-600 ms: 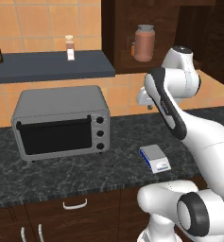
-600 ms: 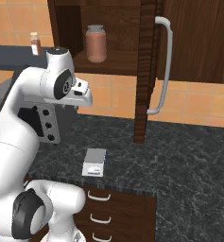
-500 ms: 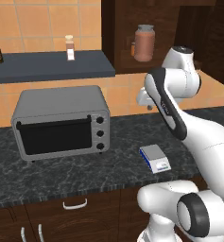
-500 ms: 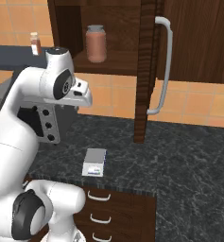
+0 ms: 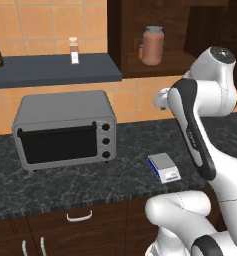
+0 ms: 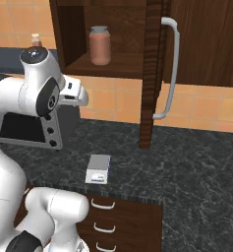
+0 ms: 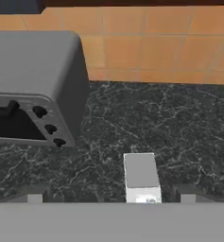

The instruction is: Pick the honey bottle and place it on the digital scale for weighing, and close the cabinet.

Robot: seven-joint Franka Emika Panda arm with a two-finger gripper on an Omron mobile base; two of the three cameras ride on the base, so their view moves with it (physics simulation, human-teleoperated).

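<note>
Honey bottle (image 5: 153, 45) waits on the open cabinet (image 6: 152, 74) shelf; tool (image 7: 111, 194), spread empty, overlooks the digital scale (image 7: 141, 177).

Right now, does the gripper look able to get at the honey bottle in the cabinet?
Probably yes: the honey bottle stands on the open cabinet shelf, door swung aside, nothing in front of it.

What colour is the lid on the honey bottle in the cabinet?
Grey, on the reddish-brown honey bottle; clearest in the right base view.
</note>
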